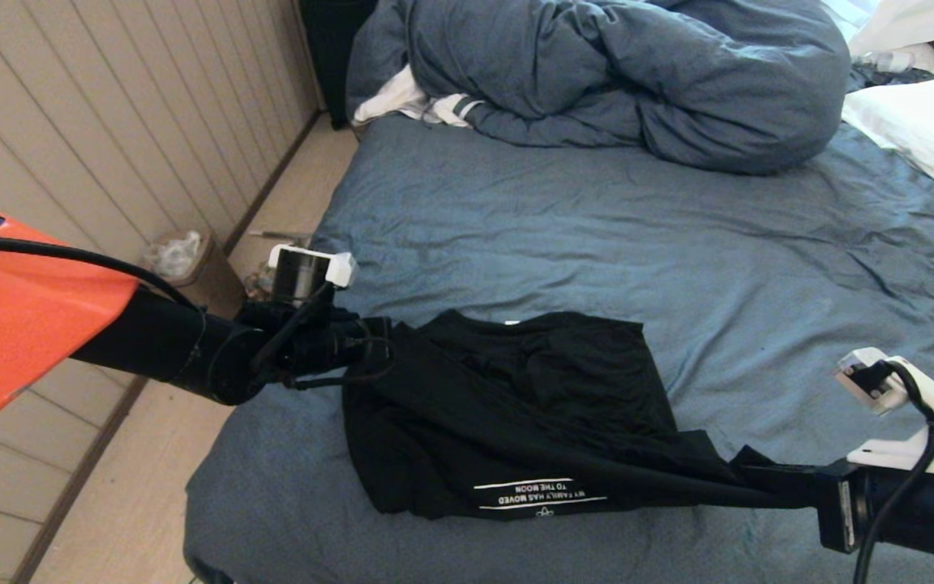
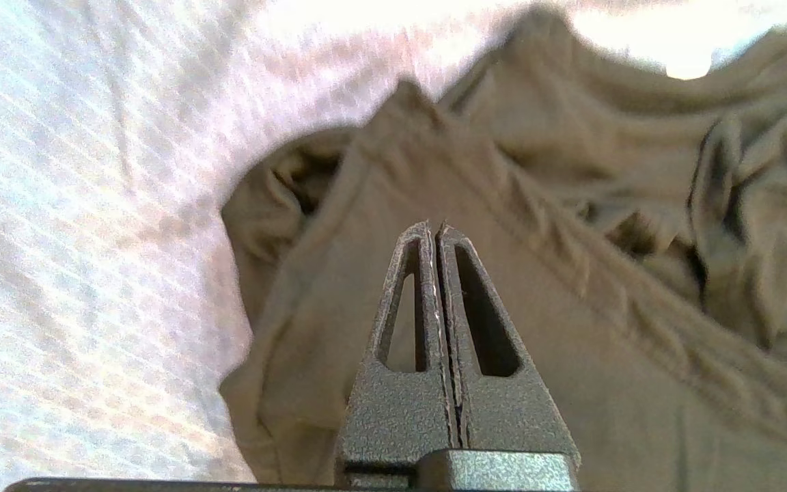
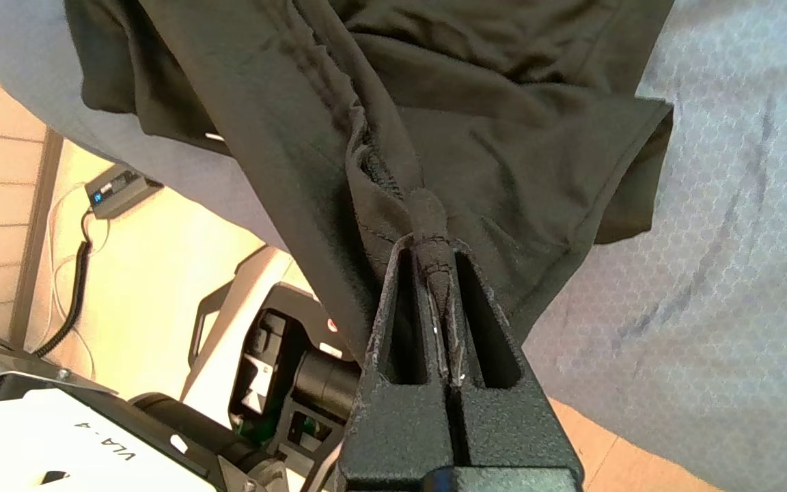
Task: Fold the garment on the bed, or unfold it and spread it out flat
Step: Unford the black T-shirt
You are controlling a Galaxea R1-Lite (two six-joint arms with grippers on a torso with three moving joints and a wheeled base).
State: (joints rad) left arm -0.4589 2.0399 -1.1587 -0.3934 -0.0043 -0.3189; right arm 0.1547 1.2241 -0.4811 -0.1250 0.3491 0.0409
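The bed (image 1: pixel 597 219) is stretching wide in front of me, its blue-grey sheet lightly wrinkled, with a bunched duvet (image 1: pixel 597 73) lying at the far end. The garment (image 1: pixel 516 405) is lying on the near part of the bed, close to the front edge, and I am holding it with my right gripper only. My left gripper (image 1: pixel 374 349) is sitting at the shirt's left edge with its fingers pressed together; in the left wrist view they are looking fully clenched over the fabric, with no cloth pinched between them. My right gripper (image 3: pixel 438 273) is clamping a twisted wad of the shirt's edge, and the cloth is running taut from it toward the body of the shirt. The white text (image 1: pixel 540 493) is showing on the near side. I am judging the spreading as partway done: the shirt is pulled long but is bunching and doubling over in the middle, so flattening is left to do.
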